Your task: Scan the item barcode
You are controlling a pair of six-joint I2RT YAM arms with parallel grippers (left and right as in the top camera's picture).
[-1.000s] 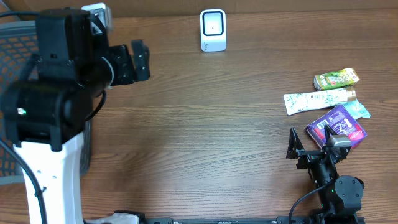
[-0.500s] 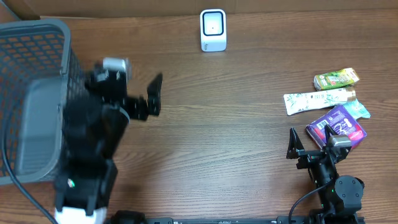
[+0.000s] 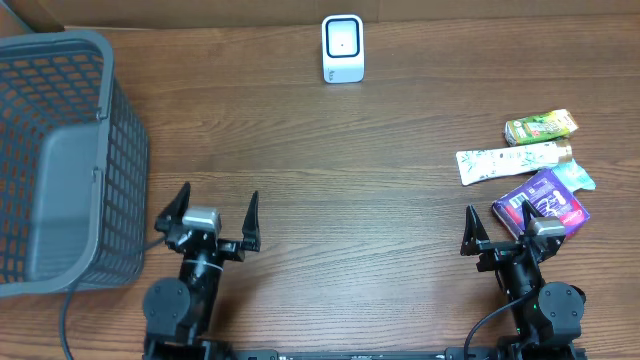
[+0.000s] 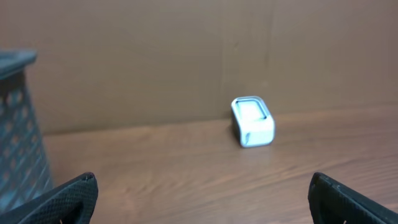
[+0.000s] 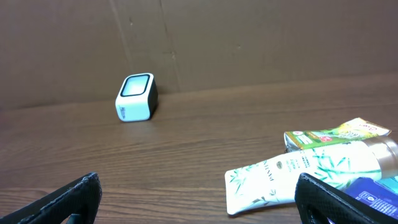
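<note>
Both arms are seen folded low at the near edge of the counter (image 3: pixel 330 200), each wrist pointed towards the far side. The left end effector (image 3: pixel 219 192) is held with its jaws spread wide and nothing between them; in the left wrist view (image 4: pixel 202 205) only its two dark, textured fingertips (image 4: pixel 62 199) are seen at the lower corners. The right end effector (image 3: pixel 505 225) is likewise spread wide and empty, its fingertips (image 5: pixel 50 199) framing wood and the end of the white tube in its own view (image 5: pixel 196 202).

The items to be scanned are found grouped near the right edge, just beyond the right end effector: a green packet (image 3: pixel 540 126) farthest back, a white tube (image 3: pixel 512 160) with a leaf print in the middle, and a purple pack (image 3: pixel 548 203) nearest, partly covered from above by the right end effector's body. None is gripped. The tube (image 5: pixel 298 171) and packet (image 5: pixel 336 134) are seen lying flat, close together.

The barcode scanner (image 3: pixel 342 47), a small white rounded block with a pale window, is stood at the far edge, against the cardboard wall (image 4: pixel 186 56). A wide stretch of open wood-grain surface is left between it and both arms.

The far left corner is taken up by a grey plastic mesh basket (image 3: pixel 125 180), just beside the left arm.
</note>
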